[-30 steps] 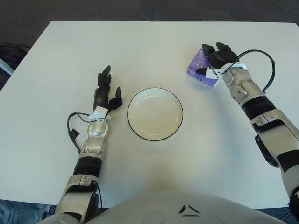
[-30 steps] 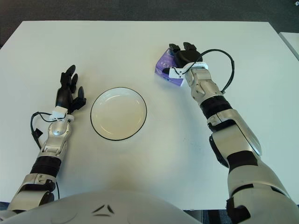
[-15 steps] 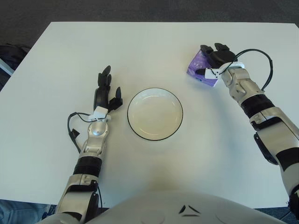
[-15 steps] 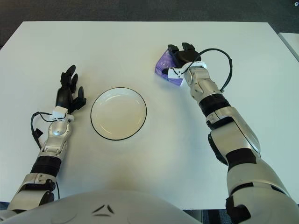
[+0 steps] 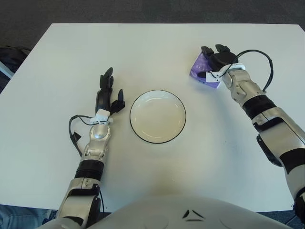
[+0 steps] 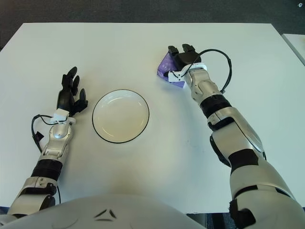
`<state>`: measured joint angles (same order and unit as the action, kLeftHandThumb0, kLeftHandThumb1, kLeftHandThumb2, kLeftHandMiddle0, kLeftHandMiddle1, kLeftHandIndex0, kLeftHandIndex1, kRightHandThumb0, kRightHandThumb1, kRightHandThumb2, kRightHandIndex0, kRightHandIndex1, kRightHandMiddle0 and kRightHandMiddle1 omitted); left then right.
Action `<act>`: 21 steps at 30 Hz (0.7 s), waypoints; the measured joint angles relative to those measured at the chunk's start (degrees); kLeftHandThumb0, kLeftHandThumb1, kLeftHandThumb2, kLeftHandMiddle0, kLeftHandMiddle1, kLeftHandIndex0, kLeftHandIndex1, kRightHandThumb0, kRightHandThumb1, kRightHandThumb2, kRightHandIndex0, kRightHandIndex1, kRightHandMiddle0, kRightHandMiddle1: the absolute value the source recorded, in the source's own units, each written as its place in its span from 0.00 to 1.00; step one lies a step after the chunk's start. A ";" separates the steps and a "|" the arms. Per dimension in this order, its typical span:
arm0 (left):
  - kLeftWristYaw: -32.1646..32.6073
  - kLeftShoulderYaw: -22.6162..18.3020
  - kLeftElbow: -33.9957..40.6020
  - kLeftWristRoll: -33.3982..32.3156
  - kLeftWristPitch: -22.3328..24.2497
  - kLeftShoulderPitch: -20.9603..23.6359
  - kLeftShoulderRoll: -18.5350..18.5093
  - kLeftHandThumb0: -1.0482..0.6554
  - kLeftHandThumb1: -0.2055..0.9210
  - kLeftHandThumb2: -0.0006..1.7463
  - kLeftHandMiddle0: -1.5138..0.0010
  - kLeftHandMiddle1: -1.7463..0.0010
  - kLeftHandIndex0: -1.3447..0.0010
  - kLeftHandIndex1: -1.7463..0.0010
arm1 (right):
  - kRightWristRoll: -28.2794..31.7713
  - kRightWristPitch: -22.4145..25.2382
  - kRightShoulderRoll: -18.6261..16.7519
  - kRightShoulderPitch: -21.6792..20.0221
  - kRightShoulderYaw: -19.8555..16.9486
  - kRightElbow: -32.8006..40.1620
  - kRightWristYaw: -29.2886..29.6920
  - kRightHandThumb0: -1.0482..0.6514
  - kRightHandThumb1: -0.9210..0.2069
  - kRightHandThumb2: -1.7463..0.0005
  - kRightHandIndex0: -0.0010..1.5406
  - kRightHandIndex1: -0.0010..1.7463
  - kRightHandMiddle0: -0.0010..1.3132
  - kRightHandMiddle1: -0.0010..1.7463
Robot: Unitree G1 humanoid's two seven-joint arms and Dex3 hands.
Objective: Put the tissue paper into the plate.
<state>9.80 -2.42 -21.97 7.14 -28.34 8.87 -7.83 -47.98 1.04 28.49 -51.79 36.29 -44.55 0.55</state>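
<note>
Right hand (image 5: 217, 62) over tissue pack (image 5: 199, 70)

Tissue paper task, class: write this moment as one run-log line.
right robot hand: open over purple tissue pack | left robot hand: open, left of plate | plate: holds nothing | table: white

bare white table (image 5: 157, 52) lies between the tissue pack (image 5: 200, 71) and the plate (image 5: 157, 116) — nothing stands there; the left hand (image 5: 107, 95) sits just beside the plate's left rim.

Head stereo pair, looking down, same table (image 5: 143, 52).
</note>
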 measured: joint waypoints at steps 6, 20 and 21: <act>0.04 0.00 -0.02 0.00 -0.05 0.00 0.03 0.23 1.00 0.45 0.78 0.99 1.00 0.66 | -1.99 -0.30 0.11 1.17 1.91 1.38 -0.44 0.04 0.00 0.89 0.00 0.00 0.00 0.00; 0.19 0.00 -0.05 -0.06 -0.11 0.00 0.03 0.22 1.00 0.45 0.78 0.99 1.00 0.66 | -2.65 -0.72 0.11 1.77 2.66 1.78 -0.97 0.26 0.11 0.98 0.06 0.03 0.00 0.13; 0.19 0.01 -0.05 -0.06 -0.11 0.00 0.03 0.22 1.00 0.45 0.79 0.99 1.00 0.66 | -2.65 -0.81 0.11 1.77 2.64 1.73 -0.88 0.32 0.14 0.99 0.08 0.05 0.00 0.19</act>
<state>9.99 -2.42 -22.01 7.08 -28.44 8.87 -7.80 -50.63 0.23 28.60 -50.02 38.93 -42.81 -0.33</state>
